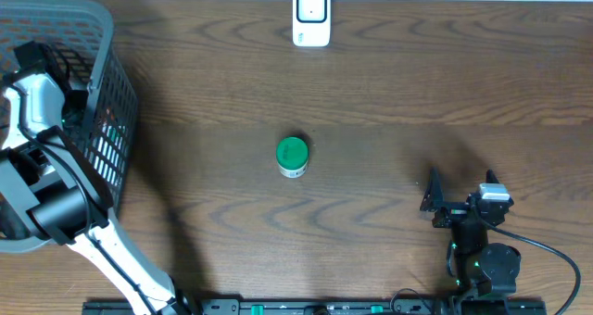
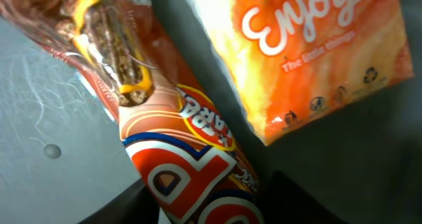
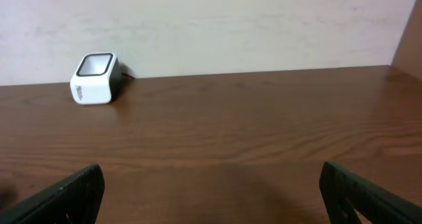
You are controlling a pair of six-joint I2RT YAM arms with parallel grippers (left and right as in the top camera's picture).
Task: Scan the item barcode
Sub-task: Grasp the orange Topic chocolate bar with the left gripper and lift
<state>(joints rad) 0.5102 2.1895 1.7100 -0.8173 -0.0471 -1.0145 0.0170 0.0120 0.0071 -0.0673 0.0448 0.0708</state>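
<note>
My left arm reaches down into the grey basket [image 1: 111,93] at the table's left edge. In the left wrist view my left gripper [image 2: 211,209] is half open, closing around an orange-red snack packet [image 2: 188,151]; the dark fingers [image 2: 135,207] stand at its two sides at the frame's bottom. No barcode shows on the packet. The white scanner [image 1: 311,17] stands at the far edge of the table and also shows in the right wrist view, scanner [image 3: 94,78] at the far left. My right gripper [image 1: 460,193] is raised at the front right, open and empty, right gripper [image 3: 211,197].
A second orange pack printed "Enjoy" [image 2: 310,46] lies beside the packet in the basket. A small container with a green lid [image 1: 292,156] stands mid-table. The basket's grey floor [image 2: 46,118] shows to the left of the packet.
</note>
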